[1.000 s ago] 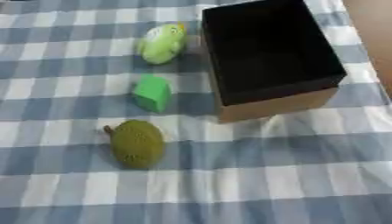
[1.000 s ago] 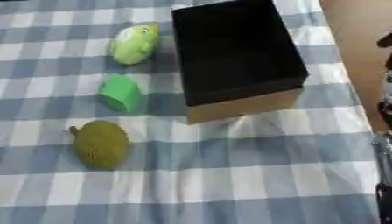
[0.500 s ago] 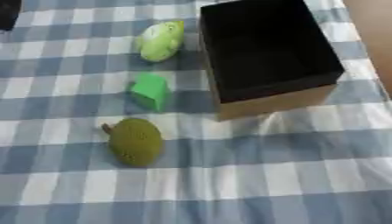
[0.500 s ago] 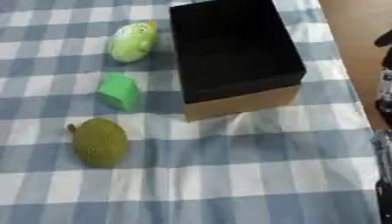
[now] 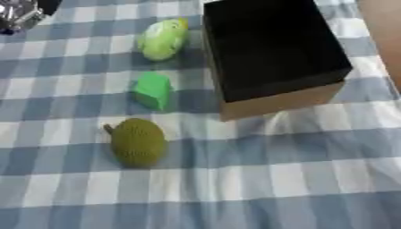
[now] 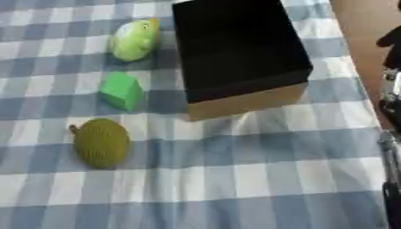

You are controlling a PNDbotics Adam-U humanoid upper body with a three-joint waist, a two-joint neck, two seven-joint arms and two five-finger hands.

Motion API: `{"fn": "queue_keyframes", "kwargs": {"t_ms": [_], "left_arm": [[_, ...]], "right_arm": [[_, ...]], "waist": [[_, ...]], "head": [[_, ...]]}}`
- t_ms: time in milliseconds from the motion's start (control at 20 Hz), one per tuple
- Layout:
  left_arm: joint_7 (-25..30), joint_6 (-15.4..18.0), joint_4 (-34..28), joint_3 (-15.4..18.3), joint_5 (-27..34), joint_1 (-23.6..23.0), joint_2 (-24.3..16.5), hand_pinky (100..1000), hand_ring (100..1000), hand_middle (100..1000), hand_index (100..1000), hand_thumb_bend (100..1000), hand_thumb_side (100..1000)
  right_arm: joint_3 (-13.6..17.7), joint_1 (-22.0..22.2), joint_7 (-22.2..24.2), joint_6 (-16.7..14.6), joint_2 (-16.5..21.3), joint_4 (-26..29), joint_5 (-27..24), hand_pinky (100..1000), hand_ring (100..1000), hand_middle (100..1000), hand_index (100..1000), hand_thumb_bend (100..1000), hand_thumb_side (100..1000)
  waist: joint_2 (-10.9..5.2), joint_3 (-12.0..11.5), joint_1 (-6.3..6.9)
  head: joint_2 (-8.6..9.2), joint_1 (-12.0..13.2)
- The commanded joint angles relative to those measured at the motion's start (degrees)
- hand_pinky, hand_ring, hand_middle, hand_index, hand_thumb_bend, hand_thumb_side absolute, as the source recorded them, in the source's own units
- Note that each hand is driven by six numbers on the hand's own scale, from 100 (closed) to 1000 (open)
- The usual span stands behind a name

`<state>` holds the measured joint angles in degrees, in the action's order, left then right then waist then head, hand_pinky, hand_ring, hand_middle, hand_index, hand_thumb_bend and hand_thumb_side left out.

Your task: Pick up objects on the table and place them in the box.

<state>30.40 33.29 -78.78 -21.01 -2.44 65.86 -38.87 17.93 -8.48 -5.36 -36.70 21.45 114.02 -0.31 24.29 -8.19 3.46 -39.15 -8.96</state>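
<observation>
1. Nearest, lower left: olive knobbly fruit (image 5: 138,142), likely light, stiff; grasp across its middle.
2. Green block (image 5: 153,90), pale green toy (image 5: 163,39) beside box (image 5: 313,96).
3. Left hand (image 5: 17,13) at upper-left corner, finger state unclear; right hand at right edge.

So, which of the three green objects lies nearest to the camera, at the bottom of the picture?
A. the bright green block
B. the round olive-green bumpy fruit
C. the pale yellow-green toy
B: the olive-green bumpy fruit lies lowest on the checked cloth, with the green block above it and the pale yellow-green toy farthest, beside the box.
</observation>
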Motion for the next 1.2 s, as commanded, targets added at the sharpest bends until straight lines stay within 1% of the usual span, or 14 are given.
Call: {"fn": "queue_keyframes", "kwargs": {"t_ms": [50, 300, 550, 600, 650, 800, 850, 900, 1000, 1100, 1200], "left_arm": [[11.41, 10.90, 3.57, -0.75, -2.57, 2.87, 0.32, 853, 834, 800, 913, 100, 545], [15.33, 14.40, 7.93, -0.51, -6.91, 4.98, 2.75, 853, 833, 758, 913, 101, 521], [15.46, 16.85, 10.31, -1.49, -11.76, 6.01, 4.35, 857, 837, 761, 913, 173, 490], [15.25, 17.20, 10.64, -1.76, -12.60, 6.12, 4.56, 861, 841, 764, 912, 204, 485], [15.06, 17.57, 10.93, -2.11, -13.30, 6.20, 4.75, 868, 847, 767, 914, 214, 478], [14.75, 18.45, 11.33, -3.15, -14.42, 6.34, 5.00, 886, 855, 764, 907, 282, 459], [14.73, 18.57, 11.07, -3.53, -14.81, 6.37, 5.02, 892, 858, 762, 905, 304, 465], [14.70, 18.63, 10.67, -3.90, -15.27, 6.38, 4.98, 899, 862, 761, 902, 347, 478], [14.61, 18.65, 9.79, -4.39, -16.55, 6.36, 4.80, 913, 869, 753, 892, 434, 501], [14.75, 18.11, 9.15, -4.68, -18.22, 6.44, 4.49, 925, 871, 747, 884, 507, 490], [14.74, 17.26, 8.69, -5.21, -20.10, 6.46, 4.41, 927, 872, 749, 885, 533, 469]], "right_arm": [[0.05, 0.06, 0.31, -0.03, 1.45, 0.58, 0.36, 937, 1000, 427, 945, 100, 470], [-0.06, 0.18, 0.53, 0.19, 1.40, 0.58, 0.36, 938, 1000, 424, 946, 100, 470], [-0.19, 0.26, 0.82, 0.27, 1.30, 0.58, 0.34, 939, 1000, 423, 947, 100, 470], [-0.21, 0.27, 0.86, 0.28, 1.29, 0.58, 0.33, 939, 1000, 422, 947, 100, 470], [-0.24, 0.29, 0.93, 0.30, 1.28, 0.58, 0.34, 939, 1000, 421, 947, 100, 470], [-0.30, 0.31, 1.11, 0.39, 1.24, 0.58, 0.34, 940, 1000, 420, 948, 100, 470], [-0.33, 0.29, 1.16, 0.41, 1.24, 0.58, 0.34, 940, 1000, 420, 948, 100, 470], [-0.37, 0.27, 1.22, 0.40, 1.23, 0.58, 0.32, 940, 1000, 420, 948, 100, 470], [-0.40, 0.26, 1.31, 0.40, 1.22, 0.58, 0.29, 940, 1000, 419, 948, 100, 470], [-0.43, 0.26, 1.38, 0.42, 1.23, 0.58, 0.26, 940, 1000, 419, 948, 100, 470], [-0.52, 0.23, 1.51, 0.40, 1.24, 0.58, 0.21, 940, 1000, 418, 948, 100, 470]], "waist": [[-2.04, -0.12, 0.76], [-2.13, -0.17, 0.81], [-2.17, -0.12, 0.81], [-2.17, -0.10, 0.82], [-2.17, -0.08, 0.83], [-2.15, -0.03, 0.87], [-2.13, 0.00, 0.88], [-2.11, 0.03, 0.89], [-2.09, 0.07, 0.90], [-2.07, 0.09, 0.91], [-2.05, 0.13, 0.91]], "head": [[-0.22, 0.03], [-0.37, 0.01], [-0.47, 0.12], [-0.47, 0.14], [-0.45, 0.15], [-0.38, 0.15], [-0.37, 0.12], [-0.34, 0.08], [-0.26, 0.03], [-0.21, 0.03], [-0.13, 0.08]]}}
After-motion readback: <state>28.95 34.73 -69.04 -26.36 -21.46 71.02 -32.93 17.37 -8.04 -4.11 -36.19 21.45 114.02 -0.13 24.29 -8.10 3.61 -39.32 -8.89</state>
